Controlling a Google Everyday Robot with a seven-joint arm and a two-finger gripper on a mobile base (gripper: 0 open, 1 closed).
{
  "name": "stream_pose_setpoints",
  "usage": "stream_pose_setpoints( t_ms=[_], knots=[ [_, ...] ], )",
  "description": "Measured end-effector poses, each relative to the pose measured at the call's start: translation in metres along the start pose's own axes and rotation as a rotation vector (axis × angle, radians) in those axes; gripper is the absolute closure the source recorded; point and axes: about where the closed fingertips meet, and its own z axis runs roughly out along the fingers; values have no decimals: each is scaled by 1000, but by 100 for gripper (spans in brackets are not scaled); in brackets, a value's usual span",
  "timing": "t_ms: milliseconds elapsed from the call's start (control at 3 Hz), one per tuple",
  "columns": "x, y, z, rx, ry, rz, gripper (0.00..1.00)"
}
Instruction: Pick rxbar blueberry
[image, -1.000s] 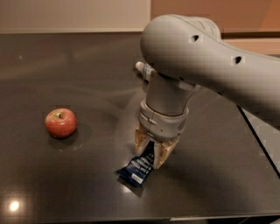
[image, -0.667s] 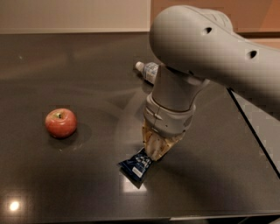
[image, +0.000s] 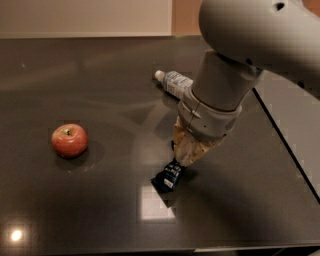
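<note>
The dark table (image: 75, 215) runs back to a pale wall (image: 85, 17). Its front edge shows along the bottom of the view, well below the snack bar (image: 167, 180). On the right, a straight dark seam slants down from behind the arm (image: 250, 30), with a paler grey surface (image: 300, 120) beyond it.

The widest open stretch is the left half of the table. There only an apple (image: 69, 140) stands, well apart from the bar. A plastic bottle (image: 174, 83) lies on its side behind the gripper (image: 184, 159), with its cap pointing left.

The bottle's far end is hidden behind the arm's thick wrist. The arm itself is cut off at the top and right of the view. A square patch of glare (image: 156, 202) sits on the table just in front of the bar, and a small bright spot (image: 16, 235) shows at the lower left. The print on the bar's wrapper is too small to read.

The gripper points down over the middle of the table, slightly right of centre. The dark blue bar is tilted, with its upper right end up between the tan fingertips (image: 192, 150). Its lower left end is down by the table. The jaws appear clenched on that upper end, though the wrist's shadow makes the exact contact hard to see. It is also unclear whether the low end touches the surface.
</note>
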Motion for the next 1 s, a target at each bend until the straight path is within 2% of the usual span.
stream_pose_setpoints(
  t_ms=[667, 1000],
  knots=[
    [8, -5, -59, 138, 13, 46, 100],
    [3, -4, -84, 195, 19, 48, 100]
  ],
)
